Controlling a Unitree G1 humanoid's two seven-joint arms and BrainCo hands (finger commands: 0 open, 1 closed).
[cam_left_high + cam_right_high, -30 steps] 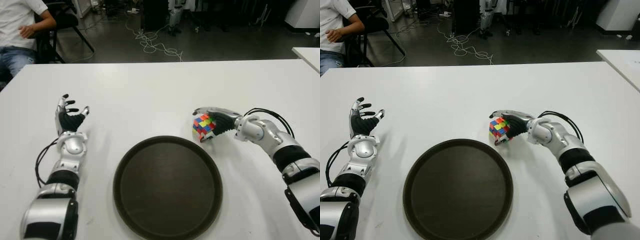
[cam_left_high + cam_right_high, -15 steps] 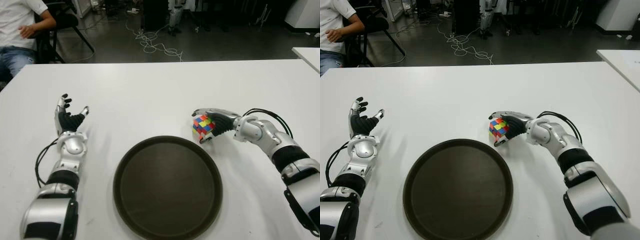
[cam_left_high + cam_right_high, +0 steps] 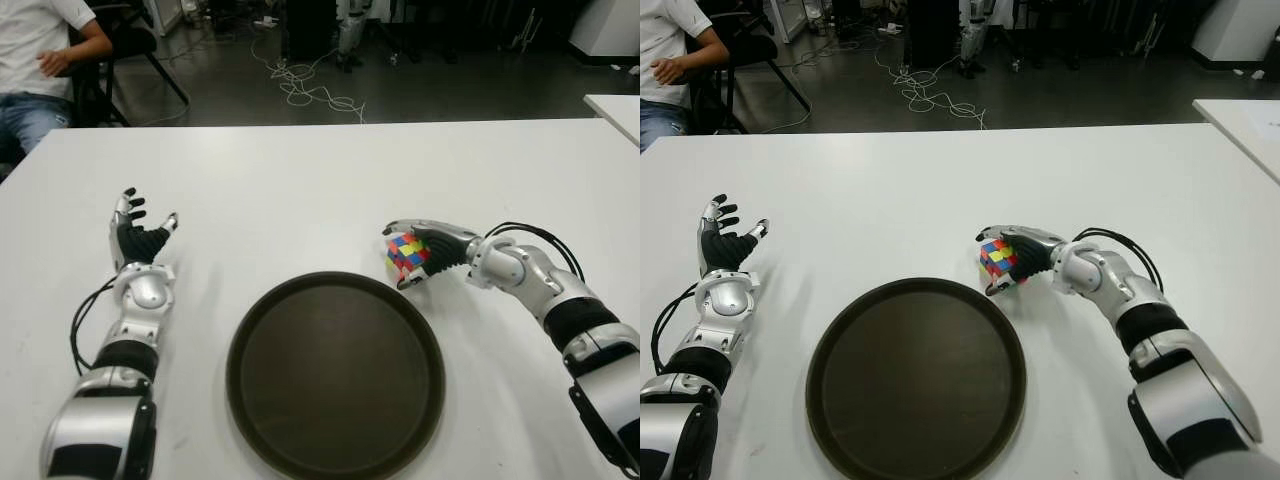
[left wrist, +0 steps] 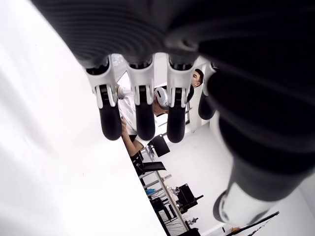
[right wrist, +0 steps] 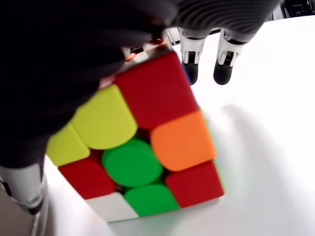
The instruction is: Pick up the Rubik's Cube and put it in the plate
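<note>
The Rubik's Cube (image 3: 405, 254) is a small multicoloured cube resting on the white table (image 3: 300, 190), close to the far right rim of the round dark plate (image 3: 336, 372). My right hand (image 3: 425, 250) is shut on the cube, fingers over its top and thumb below. Seen from the right wrist, the Rubik's Cube (image 5: 142, 147) fills the palm with red, yellow, orange and green faces showing. My left hand (image 3: 138, 238) shows at the left of the table, palm facing inward, fingers spread and holding nothing.
A person sits on a chair (image 3: 45, 60) beyond the table's far left corner. Cables (image 3: 305, 85) lie on the floor behind the table. Another white table's corner (image 3: 615, 105) shows at the far right.
My right hand with the cube has barely moved. The left hand has stayed in place.
</note>
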